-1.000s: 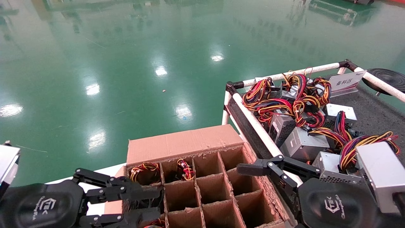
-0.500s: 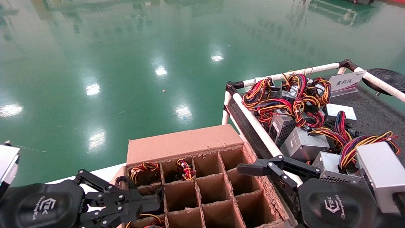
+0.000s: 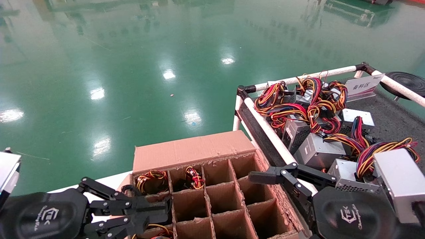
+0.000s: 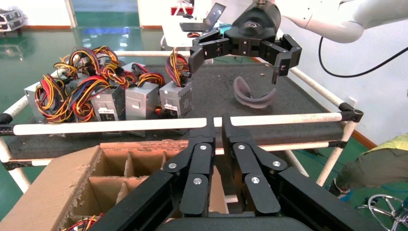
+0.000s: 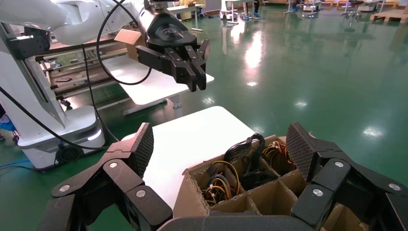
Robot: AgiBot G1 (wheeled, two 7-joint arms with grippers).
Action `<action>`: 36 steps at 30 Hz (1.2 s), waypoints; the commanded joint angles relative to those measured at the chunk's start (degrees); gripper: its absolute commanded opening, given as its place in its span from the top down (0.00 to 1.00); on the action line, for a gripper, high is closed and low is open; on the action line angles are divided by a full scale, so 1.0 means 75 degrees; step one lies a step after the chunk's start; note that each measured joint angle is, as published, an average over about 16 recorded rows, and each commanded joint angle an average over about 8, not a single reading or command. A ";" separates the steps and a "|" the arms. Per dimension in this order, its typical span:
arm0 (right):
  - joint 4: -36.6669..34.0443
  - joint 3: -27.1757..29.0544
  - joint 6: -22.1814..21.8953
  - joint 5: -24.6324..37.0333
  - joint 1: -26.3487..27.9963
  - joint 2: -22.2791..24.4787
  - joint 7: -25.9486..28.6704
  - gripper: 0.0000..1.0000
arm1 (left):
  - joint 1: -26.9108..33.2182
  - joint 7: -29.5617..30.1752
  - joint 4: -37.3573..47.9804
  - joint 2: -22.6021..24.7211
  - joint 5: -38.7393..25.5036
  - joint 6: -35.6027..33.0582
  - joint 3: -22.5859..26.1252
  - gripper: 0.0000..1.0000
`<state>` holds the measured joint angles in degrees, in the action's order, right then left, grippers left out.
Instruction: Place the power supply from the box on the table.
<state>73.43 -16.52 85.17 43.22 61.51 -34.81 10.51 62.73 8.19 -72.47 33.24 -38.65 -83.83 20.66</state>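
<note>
The box (image 3: 199, 151) is a brown carton with a grid of ragged cells, low in the head view. Red, yellow and black wires of a power supply (image 3: 151, 177) show in its far-left cells, and again in the right wrist view as a wire bundle (image 5: 226, 175). My left gripper (image 3: 165, 209) (image 4: 218, 123) hovers above the box's left side, shut with nothing between its fingers. My right gripper (image 5: 222, 144) (image 4: 240, 61) hangs wide open above the box's right edge, beside the white rail (image 3: 265, 131) of the dark grey table (image 3: 393, 124).
Several silver power supplies (image 3: 317, 151) with tangled wires (image 3: 298, 106) lie on the table's near-left part. A white sign (image 3: 363, 87) and a black round disc (image 3: 406, 81) stand at its far side. A grey curved strap (image 4: 252, 94) lies on it. The box rests on a plain white surface (image 3: 109, 181).
My left gripper's fingers have closed since one second ago and stayed shut. It has barely moved otherwise. The right arm is just starting to move.
</note>
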 commanded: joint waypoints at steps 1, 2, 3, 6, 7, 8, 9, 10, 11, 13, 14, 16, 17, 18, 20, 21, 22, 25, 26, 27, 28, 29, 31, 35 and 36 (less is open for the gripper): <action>-0.0003 0.0006 0.0003 0.0001 -0.0002 0.0003 -0.0015 0.00 | 0.0000 0.0000 0.0000 0.0000 0.0000 0.0000 0.0000 0.00; -0.0002 -0.0021 -0.0030 0.0081 -0.0008 0.0009 -0.0024 0.00 | 0.0000 0.0000 0.0000 0.0000 0.0000 0.0000 0.0000 0.00; 0.0005 -0.0053 -0.0071 0.0184 -0.0019 0.0016 -0.0034 0.00 | 0.0000 0.0000 0.0000 0.0000 0.0000 0.0000 0.0000 0.00; 0.0064 -0.0187 -0.0236 0.0590 -0.0048 0.0024 -0.0062 0.00 | 0.0001 0.0000 0.0001 0.0000 0.0000 0.0000 0.0001 0.00; 0.0085 -0.0241 -0.0296 0.0733 -0.0059 0.0021 -0.0055 0.00 | 0.0001 -0.0001 0.0001 0.0000 0.0000 0.0000 0.0001 0.00; 0.0109 -0.0296 -0.0355 0.0878 -0.0065 0.0015 -0.0045 0.00 | 0.0001 -0.0001 0.0001 0.0000 0.0000 -0.0001 0.0001 0.00; 0.0131 -0.0353 -0.0416 0.1024 -0.0068 0.0005 -0.0032 0.00 | 0.0001 -0.0001 0.0001 0.0000 0.0000 -0.0001 0.0001 0.00; 0.0145 -0.0412 -0.0486 0.1171 -0.0068 -0.0017 -0.0009 0.00 | 0.0001 -0.0001 0.0001 0.0000 0.0000 -0.0001 0.0001 0.00; 0.0153 -0.0470 -0.0560 0.1310 -0.0063 -0.0049 0.0021 0.00 | 0.0001 -0.0001 0.0001 0.0000 0.0000 -0.0001 0.0001 0.00; 0.0131 -0.0589 -0.0728 0.1573 -0.0045 -0.0141 0.0111 0.00 | 0.0001 -0.0001 0.0001 0.0000 0.0000 -0.0001 0.0001 0.00; 0.0112 -0.0653 -0.0823 0.1713 -0.0027 -0.0203 0.0165 0.00 | 0.0001 -0.0001 0.0001 0.0000 0.0000 -0.0001 0.0001 0.00; 0.0066 -0.0779 -0.1021 0.1992 0.0029 -0.0352 0.0258 0.00 | 0.0001 -0.0001 0.0001 0.0000 0.0001 -0.0001 0.0002 0.00; 0.0035 -0.0843 -0.1122 0.2130 0.0062 -0.0440 0.0299 0.00 | 0.0001 -0.0001 0.0001 0.0000 0.0001 -0.0001 0.0002 0.00; -0.0003 -0.0905 -0.1219 0.2263 0.0098 -0.0532 0.0337 0.00 | 0.0001 -0.0001 0.0002 0.0000 0.0001 -0.0001 0.0002 0.00; -0.0112 -0.1045 -0.1432 0.2561 0.0191 -0.0751 0.0413 0.00 | 0.0001 -0.0001 0.0002 0.0000 0.0001 -0.0001 0.0002 0.00; -0.0175 -0.1111 -0.1531 0.2700 0.0243 -0.0866 0.0447 0.00 | 0.0001 -0.0001 0.0002 0.0000 0.0001 -0.0001 0.0002 0.00; -0.0250 -0.1181 -0.1633 0.2842 0.0303 -0.0993 0.0481 0.00 | 0.0001 -0.0001 0.0002 0.0000 0.0001 0.0000 0.0002 0.00; -0.0518 -0.1385 -0.1918 0.3245 0.0513 -0.1396 0.0585 0.00 | 0.0001 -0.0001 0.0002 0.0000 0.0001 0.0000 0.0002 0.00; -0.0618 -0.1455 -0.2008 0.3381 0.0596 -0.1538 0.0615 0.00 | 0.0001 -0.0001 0.0002 0.0000 0.0001 0.0000 0.0002 0.00; -0.0711 -0.1517 -0.2081 0.3498 0.0679 -0.1670 0.0636 0.00 | 0.0001 -0.0001 0.0002 0.0000 0.0001 0.0000 0.0002 0.00; -0.0812 -0.1578 -0.2149 0.3609 0.0768 -0.1810 0.0654 0.00 | 0.0002 -0.0001 0.0002 0.0000 0.0001 0.0000 0.0002 0.00; -0.0918 -0.1635 -0.2208 0.3711 0.0858 -0.1945 0.0668 0.00 | 0.0002 -0.0001 0.0002 0.0000 0.0001 0.0000 0.0003 0.00; -0.1142 -0.1738 -0.2319 0.3896 0.1033 -0.2206 0.0681 0.01 | 0.0002 -0.0002 0.0002 0.0000 0.0001 0.0000 0.0003 0.00; -0.1627 -0.1907 -0.2536 0.4202 0.1345 -0.2699 0.0661 0.03 | 0.0002 -0.0002 0.0002 -0.0001 0.0002 0.0000 0.0003 0.00; -0.1757 -0.1942 -0.2585 0.4264 0.1414 -0.2816 0.0645 0.03 | 0.0002 -0.0002 0.0002 -0.0001 0.0002 0.0000 0.0003 0.00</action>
<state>60.07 -31.01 65.97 74.98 72.07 -55.87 15.04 62.74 8.18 -72.46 33.24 -38.64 -83.83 20.68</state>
